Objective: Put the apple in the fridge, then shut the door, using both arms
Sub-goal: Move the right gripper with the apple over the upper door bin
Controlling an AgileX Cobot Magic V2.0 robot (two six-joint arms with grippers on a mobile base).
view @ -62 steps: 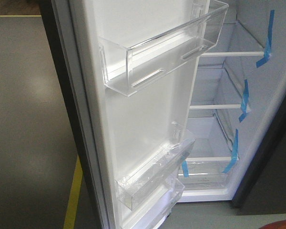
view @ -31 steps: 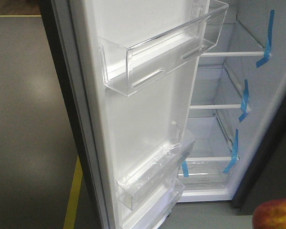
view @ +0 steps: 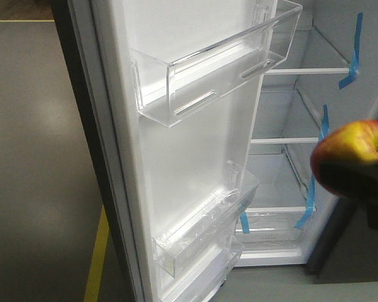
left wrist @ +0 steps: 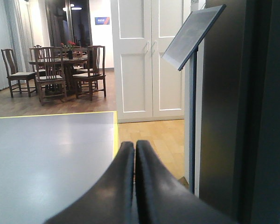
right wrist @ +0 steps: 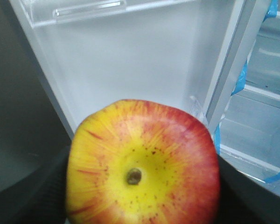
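Wooden dining chairs [left wrist: 50,77], white double doors [left wrist: 141,60], sign stand [left wrist: 192,38], yellow floor line [view: 96,258]

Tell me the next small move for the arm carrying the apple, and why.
Probably ease the apple forward and slightly left, toward the middle shelf. The right gripper holds it before the right wall of the fridge, not yet inside, and the door stands wide open.

Grey floor [view: 38,157], yellow line [view: 96,258], wooden chairs [left wrist: 51,77].
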